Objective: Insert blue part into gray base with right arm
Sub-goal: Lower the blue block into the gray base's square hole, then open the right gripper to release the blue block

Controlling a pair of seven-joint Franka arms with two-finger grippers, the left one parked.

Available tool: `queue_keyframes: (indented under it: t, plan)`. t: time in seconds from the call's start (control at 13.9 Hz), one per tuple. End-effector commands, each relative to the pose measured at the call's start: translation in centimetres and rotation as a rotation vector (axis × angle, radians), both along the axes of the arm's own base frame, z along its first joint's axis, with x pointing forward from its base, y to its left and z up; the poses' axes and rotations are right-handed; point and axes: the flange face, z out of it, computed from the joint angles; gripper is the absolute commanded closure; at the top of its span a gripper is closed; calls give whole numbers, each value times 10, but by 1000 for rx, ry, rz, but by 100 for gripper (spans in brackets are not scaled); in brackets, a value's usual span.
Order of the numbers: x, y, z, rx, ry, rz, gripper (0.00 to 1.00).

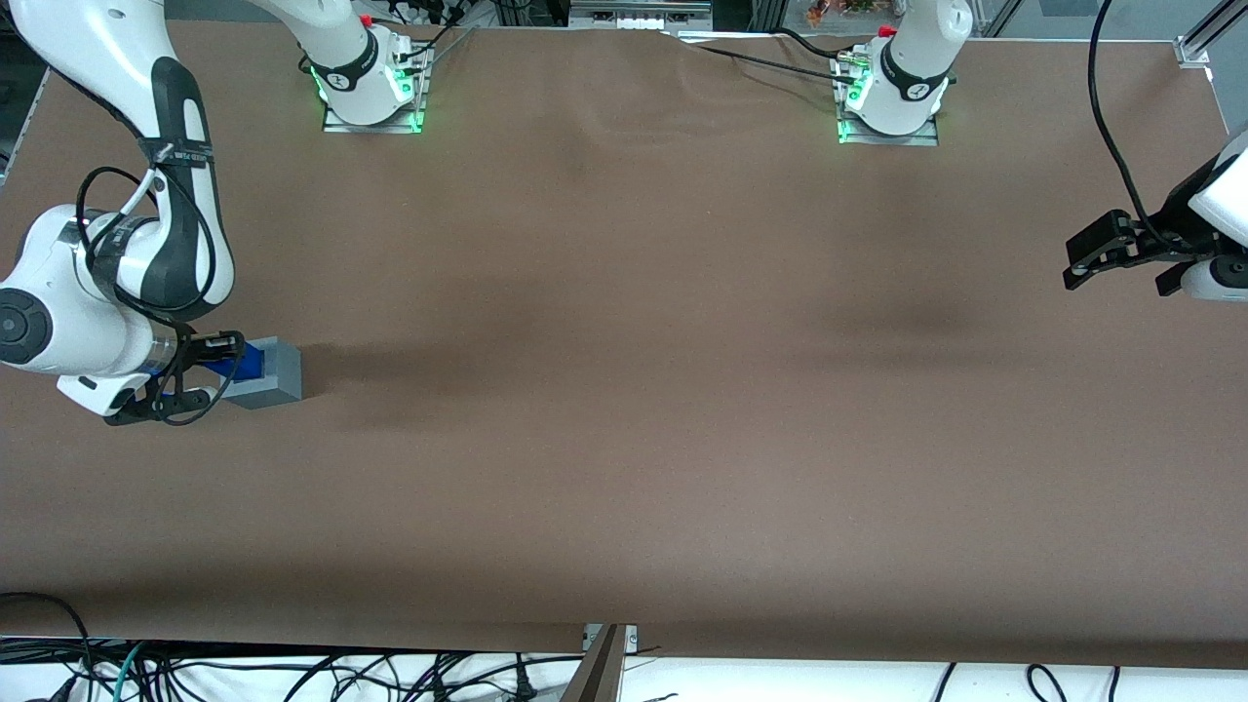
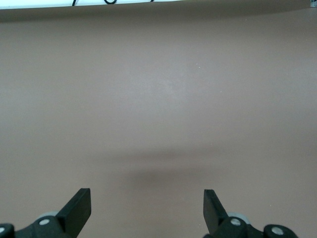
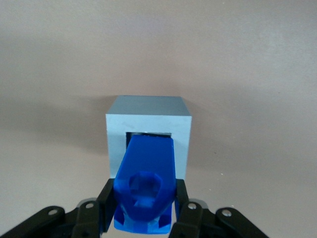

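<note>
Gripping the blue part (image 3: pixel 145 186) between its two black fingers (image 3: pixel 187 213), our gripper (image 1: pixel 200 370) sits well above the tabletop (image 1: pixel 624 390) at the working arm's end. We see in the right wrist view that the fingers press on either flank of the blue part, one on each side, with its rounded, notched end facing the wrist camera and its other end reaching into the square opening of the gray base (image 3: pixel 148 130). The tip of the blue part appears to lie just inside that recess, while most of its body is outside, between the base and the gripper.

From the front view we find the gray base (image 1: pixel 269 372) above the tabletop, with the blue part (image 1: pixel 251 361) showing as a small bright patch touching the face of the base that is turned toward the gripper. The gripper and the base are close together, joined only by the blue part. The right arm (image 1: pixel 127 244) bends down from its mount to this spot, its round dark joint cap (image 1: pixel 21 327) beside the wrist. We cannot tell from these views how deep the part sits in the recess.
</note>
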Motion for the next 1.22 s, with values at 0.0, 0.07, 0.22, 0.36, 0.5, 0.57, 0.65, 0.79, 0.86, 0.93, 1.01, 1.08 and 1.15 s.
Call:
queue_keyframes:
  t: [0.0, 0.07, 0.22, 0.36, 0.5, 0.57, 0.65, 0.79, 0.86, 0.93, 1.01, 1.08, 1.15]
  plan:
    - [-2, 1, -7, 23, 0, 7, 68]
    - [-1, 2, -7, 24, -1, 8, 68]
    - [-1, 2, -7, 25, 0, 16, 64]
    - [-1, 2, -5, 27, -2, 22, 3]
    - [2, 2, -2, 27, -8, 24, 1]
    - [3, 3, 2, 27, -15, 27, 1]
    - [9, 4, 13, 25, -34, 35, 1]
    - [22, 8, 50, 31, -80, 36, 1]
    - [27, 11, 73, 40, -106, 34, 1]
    - [33, 15, 94, 64, -125, 27, 1]
    - [38, 16, 115, 91, -146, 19, 1]
    - [39, 16, 132, 91, -139, 20, 1]
    - [40, 22, 153, 91, -131, 30, 1]
